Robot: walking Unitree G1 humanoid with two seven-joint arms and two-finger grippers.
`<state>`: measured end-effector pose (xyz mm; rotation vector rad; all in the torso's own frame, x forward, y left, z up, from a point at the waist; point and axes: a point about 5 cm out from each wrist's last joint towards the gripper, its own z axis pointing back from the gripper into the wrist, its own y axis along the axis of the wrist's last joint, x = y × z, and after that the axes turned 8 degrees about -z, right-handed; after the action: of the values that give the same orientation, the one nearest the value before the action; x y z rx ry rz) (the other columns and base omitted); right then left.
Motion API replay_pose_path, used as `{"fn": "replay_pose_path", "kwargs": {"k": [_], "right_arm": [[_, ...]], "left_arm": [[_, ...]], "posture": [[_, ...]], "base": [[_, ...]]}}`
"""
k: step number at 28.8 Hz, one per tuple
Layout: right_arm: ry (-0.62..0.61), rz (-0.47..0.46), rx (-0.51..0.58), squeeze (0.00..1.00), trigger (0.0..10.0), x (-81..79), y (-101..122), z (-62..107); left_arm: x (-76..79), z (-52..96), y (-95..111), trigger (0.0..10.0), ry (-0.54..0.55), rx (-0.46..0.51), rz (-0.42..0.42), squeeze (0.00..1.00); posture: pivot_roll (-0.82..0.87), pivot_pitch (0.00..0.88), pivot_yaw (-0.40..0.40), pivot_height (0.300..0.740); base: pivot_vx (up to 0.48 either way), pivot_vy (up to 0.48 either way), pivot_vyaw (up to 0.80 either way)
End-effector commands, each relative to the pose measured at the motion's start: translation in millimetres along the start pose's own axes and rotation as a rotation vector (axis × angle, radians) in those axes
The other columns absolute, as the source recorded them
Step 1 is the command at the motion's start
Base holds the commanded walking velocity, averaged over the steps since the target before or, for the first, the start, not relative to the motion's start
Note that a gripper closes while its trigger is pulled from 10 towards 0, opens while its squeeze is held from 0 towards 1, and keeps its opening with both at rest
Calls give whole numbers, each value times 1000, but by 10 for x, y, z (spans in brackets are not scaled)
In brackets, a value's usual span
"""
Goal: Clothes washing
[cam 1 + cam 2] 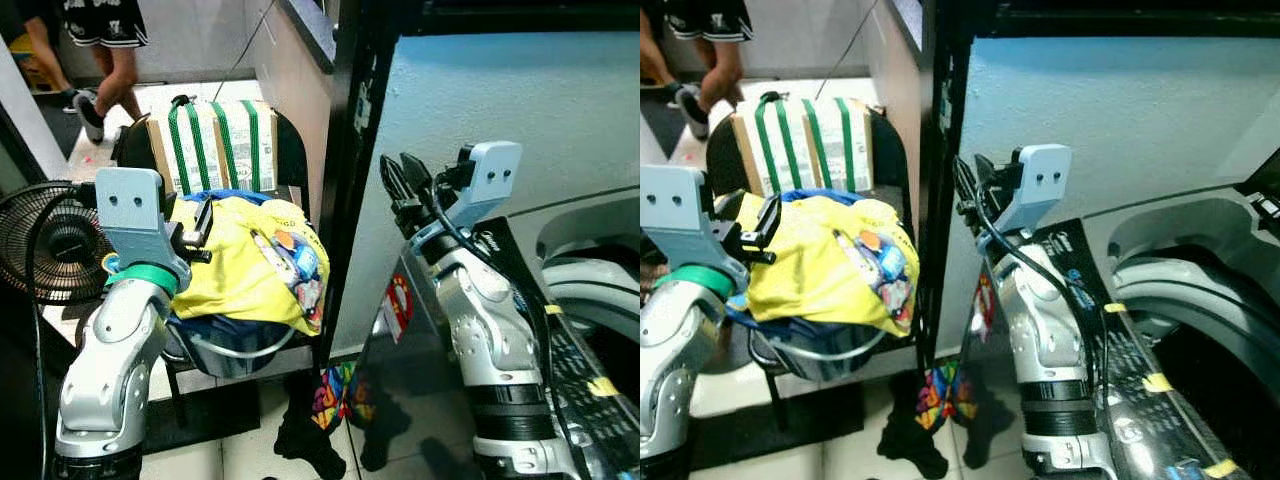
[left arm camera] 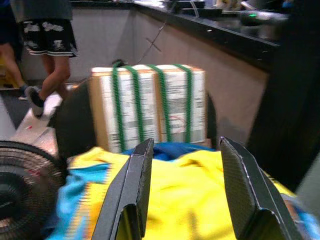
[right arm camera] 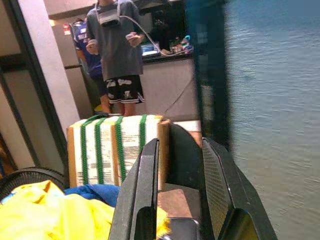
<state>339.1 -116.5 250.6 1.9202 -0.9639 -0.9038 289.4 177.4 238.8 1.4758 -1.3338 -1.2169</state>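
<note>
A yellow printed garment (image 1: 245, 262) tops a pile of clothes, with blue cloth (image 1: 215, 330) under it, in a basket on a dark chair (image 1: 293, 152). My left gripper (image 1: 200, 228) hovers at the pile's left edge, open, its fingers (image 2: 131, 185) spread over the yellow cloth (image 2: 182, 200) with nothing between them. To the right, my right gripper (image 1: 403, 183) is raised beside the black post (image 1: 345, 150), open and empty, pointing toward the chair. The washing machine's round opening (image 1: 1200, 335) lies at the far right. A colourful garment (image 1: 335, 395) and a dark one (image 1: 305, 440) lie on the floor.
A cardboard box with green straps (image 1: 215, 145) stands on the chair behind the pile. A black fan (image 1: 50, 245) sits on the left. One person stands at the back left (image 1: 105, 50) and another stands further off (image 3: 117, 55). The washer's dark control panel (image 1: 590, 400) is beside my right arm.
</note>
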Motion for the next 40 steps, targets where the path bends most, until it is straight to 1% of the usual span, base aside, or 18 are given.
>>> {"fn": "replay_pose_path", "kwargs": {"k": [1,16,19,26,35,36,38,40], "right_arm": [[5,-11,-21,0,10000,-3,-47,9],[34,-11,-33,0,10000,-31,-56,-7],[44,-12,-34,0,10000,-49,-62,-19],[47,-18,-33,0,10000,-60,-68,-25],[57,-27,-35,0,10000,-93,-87,-30],[59,-25,-36,0,10000,-97,-90,-30],[59,-25,-36,0,10000,-97,-90,-30],[55,-15,-40,0,10000,-92,-94,-30]], "left_arm": [[-2,24,-16,10000,1,-6,9,0],[-9,28,-12,10000,8,-4,11,0],[4,50,16,10000,-6,10,20,0],[-10,63,22,10000,2,13,23,0],[-37,68,40,10000,11,36,60,0],[-40,57,40,10000,20,40,46,0],[-40,57,40,10000,20,40,46,0],[-56,37,27,10000,50,46,34,0]], "posture": [[152,0,13,740],[152,0,4,740],[156,0,1,740],[159,0,0,740],[166,0,1,740],[166,0,1,740],[166,0,1,740],[165,0,3,740]], "base": [[0,458,0],[0,445,0],[0,-402,0],[0,-480,0],[0,0,0],[0,0,0],[0,0,0],[0,0,0]]}}
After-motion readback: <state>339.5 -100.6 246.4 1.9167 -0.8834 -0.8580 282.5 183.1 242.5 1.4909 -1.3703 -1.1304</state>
